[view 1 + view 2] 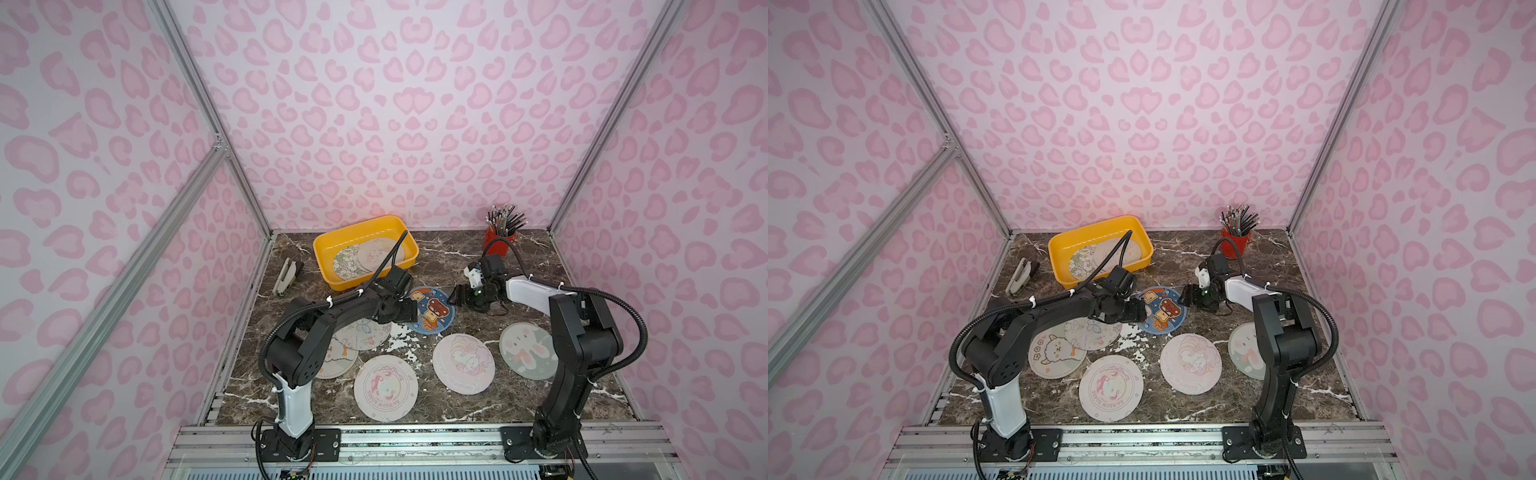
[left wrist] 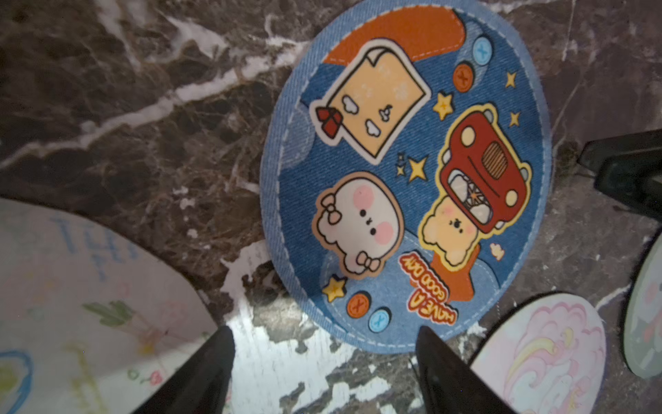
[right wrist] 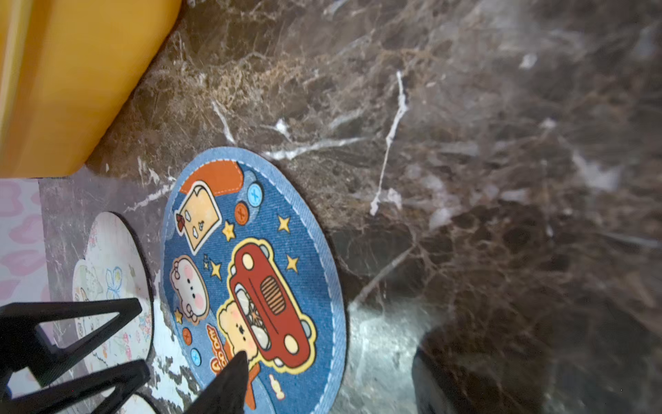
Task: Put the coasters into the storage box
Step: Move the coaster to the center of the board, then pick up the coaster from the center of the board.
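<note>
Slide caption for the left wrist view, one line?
Left gripper, jaws open, poised at the rim of the blue coaster lying on the marble table.

Six coasters (image 1: pixel 385 387) lie on the desk (image 1: pixel 540 266); two, perhaps three, overlap inside the one storage box (image 1: pixel 328 245). One pencil cup (image 1: pixel 498 243), one stapler-like tool (image 1: pixel 284 274), two robot arms (image 1: pixel 332 316).

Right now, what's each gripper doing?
Left gripper: open, holding nothing.
Right gripper: open, holding nothing, poised over the round blue cartoon-print coaster.
</note>
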{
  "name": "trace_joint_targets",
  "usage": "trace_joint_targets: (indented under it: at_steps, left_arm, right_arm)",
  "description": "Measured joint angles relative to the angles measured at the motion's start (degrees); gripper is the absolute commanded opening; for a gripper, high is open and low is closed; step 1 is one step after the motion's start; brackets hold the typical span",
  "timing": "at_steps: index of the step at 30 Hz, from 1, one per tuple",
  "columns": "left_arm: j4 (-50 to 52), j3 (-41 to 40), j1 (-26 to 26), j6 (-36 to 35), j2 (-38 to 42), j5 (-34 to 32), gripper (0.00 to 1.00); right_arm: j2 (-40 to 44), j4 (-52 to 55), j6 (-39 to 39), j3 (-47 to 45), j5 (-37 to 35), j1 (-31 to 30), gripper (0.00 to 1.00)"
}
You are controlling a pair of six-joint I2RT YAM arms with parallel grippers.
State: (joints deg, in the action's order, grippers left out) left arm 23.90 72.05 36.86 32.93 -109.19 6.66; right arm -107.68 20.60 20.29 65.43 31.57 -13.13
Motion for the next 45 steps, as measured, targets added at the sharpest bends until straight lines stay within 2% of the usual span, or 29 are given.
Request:
trace_joint_targets:
  at_steps: [15,27,31,35,41,45]
  left_arm:
    - [-5.09,2.8,0.0,1.49,-4.7,-0.13,0.73]
    - [-9.33,2.14,-0.04,2.49,-5.44,1.46,0.6]
    - [-9.94,1.73,-0.04,3.02,-5.42,1.53,0.48]
    - [-9.68,1.46,-0.04,3.08,-5.35,1.73,0.3]
    - [-8.0,1.44,0.0,3.43,-4.76,2.16,0.1]
    - [-6.69,1.44,0.0,2.99,-3.3,2.16,0.02]
  right_arm:
    - [-1.84,-2.4,-1.86,-0.83,4.39,-1.03,0.49]
    - [-2.47,-3.32,-1.84,-0.94,5.79,-1.03,0.47]
    - [-2.58,-3.45,-1.84,-0.94,5.95,-1.05,0.47]
    - [-2.58,-3.63,-1.62,-0.94,5.97,-1.05,0.47]
    - [-2.45,-4.13,-1.38,-1.16,6.14,-0.76,0.47]
    - [-1.88,-4.42,-1.16,-1.84,6.71,0.07,0.49]
